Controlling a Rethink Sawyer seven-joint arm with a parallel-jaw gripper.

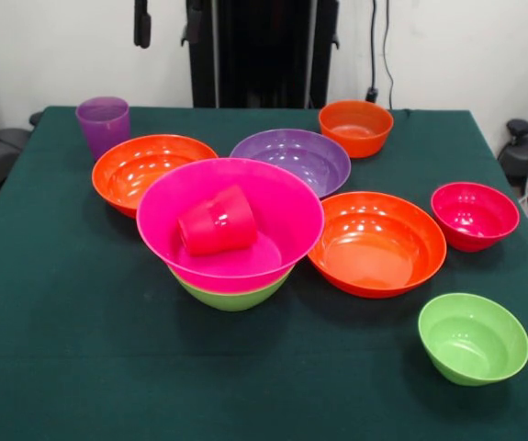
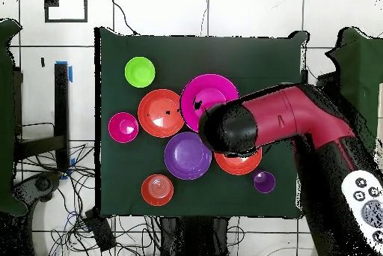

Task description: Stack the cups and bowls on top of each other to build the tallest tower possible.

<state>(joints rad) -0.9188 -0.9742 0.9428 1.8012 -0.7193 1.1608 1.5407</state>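
Your gripper (image 2: 224, 129) sits under the black end of the arm in the overhead view, high above the middle of the table (image 1: 80, 367). You cannot tell from either view whether it is apart or together, and nothing appears to hang from it.

Going left to right in the front view, the purple cup (image 1: 103, 124) stands upright at the far left, apart from everything and easy to reach from above. Just beside it is the left orange bowl (image 1: 144, 170), mouth up, its rim tucked behind the tower.

The tower is only two bowls so far: the hot pink bowl (image 1: 231, 225) nested in the large lime green bowl (image 1: 233, 296). The pink bowl is wider than its base and overhangs it all round, so treat it as tippy. The red-pink cup (image 1: 218, 222) lies on its side inside the pink bowl, left of centre. It adds little height that way and would probably roll under anything you set on top.

Behind the tower is the purple bowl (image 1: 296, 158), then the small orange bowl (image 1: 355, 127) at the far edge. The wide orange bowl (image 1: 376, 243) is just beside the tower on the right. The red-pink bowl (image 1: 475, 216) and the small lime green bowl (image 1: 473, 338) stand alone at the right. Most of the build is not yet done.
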